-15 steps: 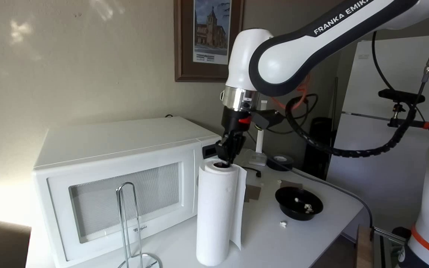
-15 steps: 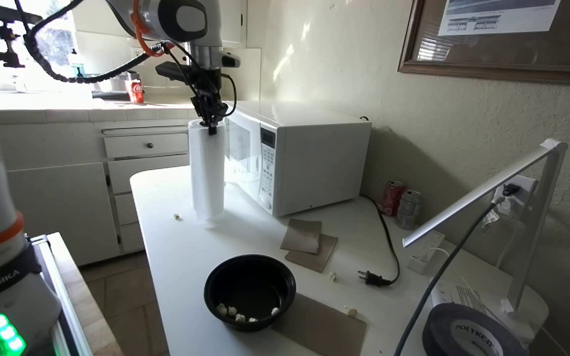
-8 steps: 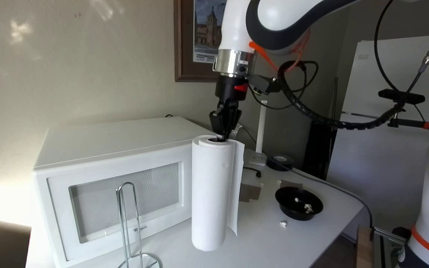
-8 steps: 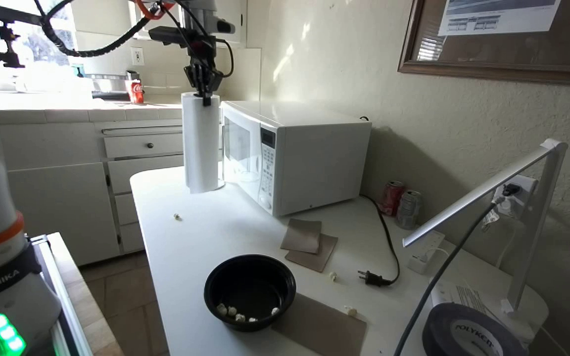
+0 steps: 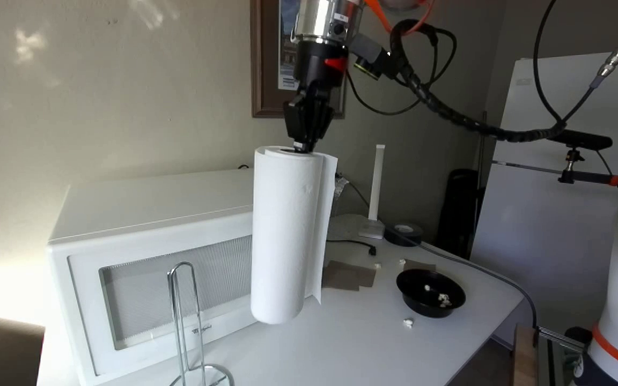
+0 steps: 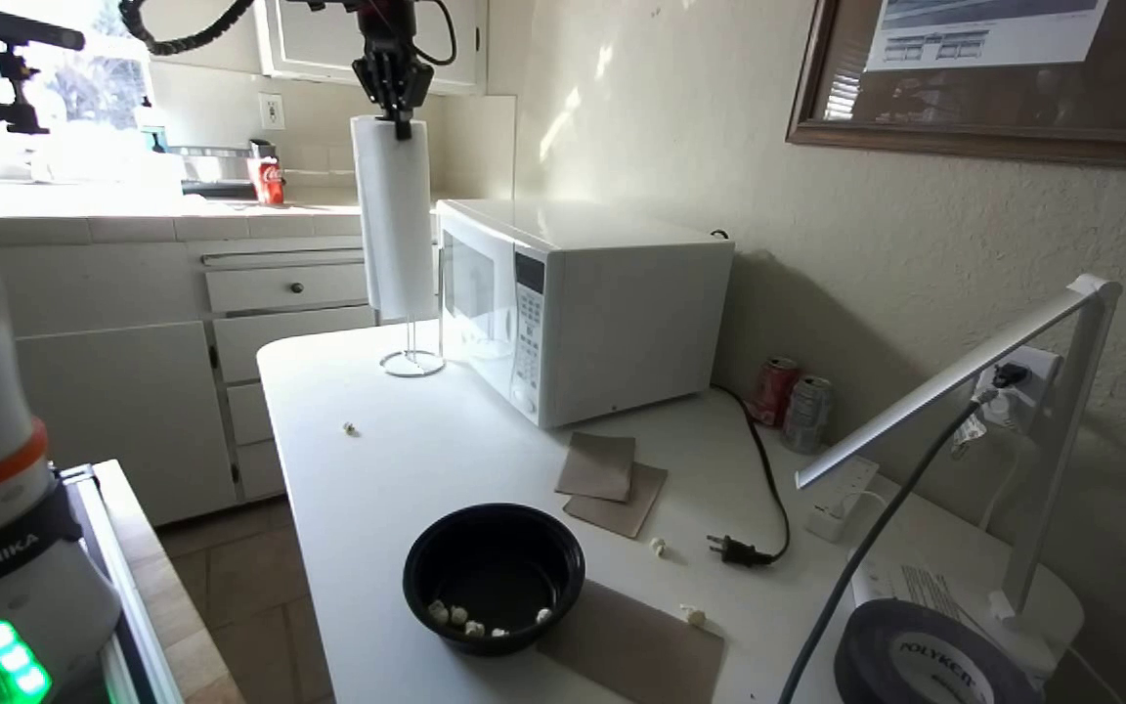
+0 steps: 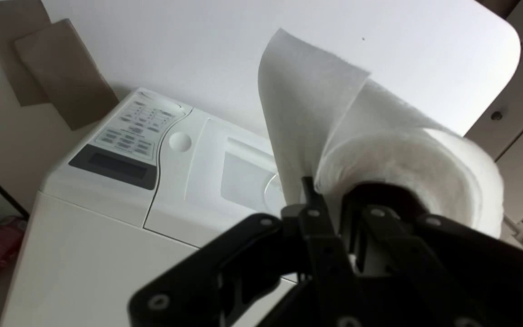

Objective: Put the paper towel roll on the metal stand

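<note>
The paper towel roll (image 5: 286,236) hangs in the air, nearly upright, its bottom well above the table. It also shows in an exterior view (image 6: 394,220) and the wrist view (image 7: 304,100). My gripper (image 5: 303,147) is shut on the roll's top wall, one finger in the hollow core and one outside, as the wrist view shows (image 7: 327,195). A loose sheet hangs from the roll. The metal stand (image 5: 175,300) stands upright on the table, left of and lower than the roll there. In an exterior view the stand's base (image 6: 411,344) shows below the roll, its upper loop hidden.
The white microwave (image 5: 164,230) stands close behind the roll and stand. A black bowl (image 6: 495,577) with popcorn, cardboard pieces (image 6: 602,467), a cord plug (image 6: 741,552), a tape roll (image 6: 925,655) and a lamp (image 6: 1061,440) are on the table (image 6: 368,508).
My gripper has risen with the roll in it, lifting the roll's bottom well up from the table. The roll has also shifted toward the stand. The stand has not moved.
</note>
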Controlling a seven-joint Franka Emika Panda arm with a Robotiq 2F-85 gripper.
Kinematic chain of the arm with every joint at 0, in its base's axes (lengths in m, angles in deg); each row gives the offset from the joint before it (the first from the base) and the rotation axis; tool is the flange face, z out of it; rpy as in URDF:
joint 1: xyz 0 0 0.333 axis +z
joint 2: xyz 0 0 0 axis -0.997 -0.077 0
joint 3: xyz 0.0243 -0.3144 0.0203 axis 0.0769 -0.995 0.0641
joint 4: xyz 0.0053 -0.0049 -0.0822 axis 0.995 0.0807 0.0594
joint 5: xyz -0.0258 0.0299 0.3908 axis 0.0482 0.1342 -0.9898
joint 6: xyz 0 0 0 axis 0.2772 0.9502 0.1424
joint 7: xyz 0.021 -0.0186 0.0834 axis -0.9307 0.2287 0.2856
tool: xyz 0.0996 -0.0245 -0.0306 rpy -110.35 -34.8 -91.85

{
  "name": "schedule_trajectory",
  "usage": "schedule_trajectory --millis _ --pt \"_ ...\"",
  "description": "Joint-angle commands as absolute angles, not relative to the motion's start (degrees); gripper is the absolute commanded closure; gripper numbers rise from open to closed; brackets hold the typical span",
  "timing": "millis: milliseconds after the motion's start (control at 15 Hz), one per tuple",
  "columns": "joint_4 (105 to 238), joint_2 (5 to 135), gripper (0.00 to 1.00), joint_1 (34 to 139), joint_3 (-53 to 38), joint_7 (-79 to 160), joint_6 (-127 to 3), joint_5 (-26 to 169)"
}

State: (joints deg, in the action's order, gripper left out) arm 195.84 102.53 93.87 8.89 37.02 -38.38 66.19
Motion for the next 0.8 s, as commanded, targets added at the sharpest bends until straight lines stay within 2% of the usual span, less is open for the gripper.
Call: schedule_trajectory --millis 0,333,400,733 --pt "190.1 99.4 0.97 94.5 9.9 35.4 -36.1 67.5" --pt "184.5 96.6 0.97 95.0 11.1 35.5 -35.5 69.0" --pt "187.7 98.7 0.87 95.0 10.2 36.7 -37.6 67.5" --pt "185.7 97.1 0.87 95.3 10.4 36.7 -37.2 68.0"
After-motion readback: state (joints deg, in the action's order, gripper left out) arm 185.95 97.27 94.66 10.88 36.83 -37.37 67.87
